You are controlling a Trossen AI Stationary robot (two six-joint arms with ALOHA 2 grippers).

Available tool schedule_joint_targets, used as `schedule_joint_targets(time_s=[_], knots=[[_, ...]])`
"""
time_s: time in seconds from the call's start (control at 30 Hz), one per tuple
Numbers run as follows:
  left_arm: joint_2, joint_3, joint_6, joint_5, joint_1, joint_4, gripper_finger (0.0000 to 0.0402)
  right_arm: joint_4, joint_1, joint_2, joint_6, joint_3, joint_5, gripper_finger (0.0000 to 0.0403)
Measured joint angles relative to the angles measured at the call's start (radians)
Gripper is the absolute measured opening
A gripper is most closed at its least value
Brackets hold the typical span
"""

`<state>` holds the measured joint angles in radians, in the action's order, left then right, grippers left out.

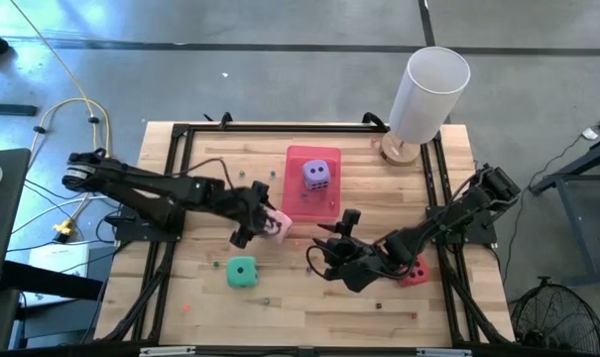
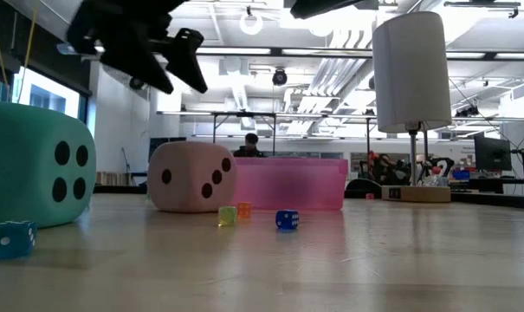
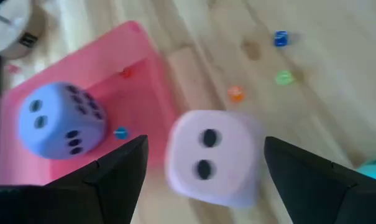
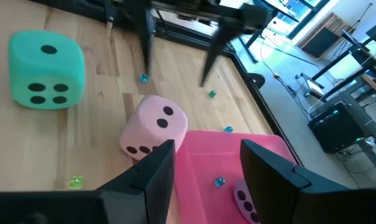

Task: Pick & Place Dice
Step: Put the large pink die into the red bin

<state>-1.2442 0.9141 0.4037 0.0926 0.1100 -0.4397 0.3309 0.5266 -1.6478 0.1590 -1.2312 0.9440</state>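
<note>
Just beside the pink tray's [image 1: 298,203] near left corner, the pale pink die [image 1: 277,224] sat on the tabletop [image 1: 190,297]. The left gripper [image 1: 255,220] hung above it, fingers spread and empty. The purple die [image 1: 316,175] lay in the tray; the teal die [image 1: 242,272] stood nearer the front. The right gripper [image 1: 329,253] hovered partly open, holding nothing, with the red die [image 1: 414,270] by its arm.

The 4 dice are soft cubes with dark pips. The purple die [image 1: 316,175] sits inside the pink tray [image 1: 298,203]. The pale pink die [image 1: 277,225] rests on the wooden table just beside the tray's corner, 2 pips up. The teal green die [image 1: 242,272] lies nearby on open wood. The red die [image 1: 415,270] lies well apart, partly hidden.
</note>
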Motion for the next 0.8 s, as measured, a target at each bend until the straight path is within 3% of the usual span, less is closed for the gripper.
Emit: schedule_joint_targets(time_s=[0.27,0.8], knots=[[-0.078,0.001,0.061,-0.190,-0.074,-0.006,0.0308,-0.013,0.000,0.000,0.036,0.000,0.000,0.0174],[-0.187,0.000,0.136,-0.234,-0.146,0.018,0.0307,-0.035,0.003,0.000,0.054,0.000,-0.043,0.0174]])
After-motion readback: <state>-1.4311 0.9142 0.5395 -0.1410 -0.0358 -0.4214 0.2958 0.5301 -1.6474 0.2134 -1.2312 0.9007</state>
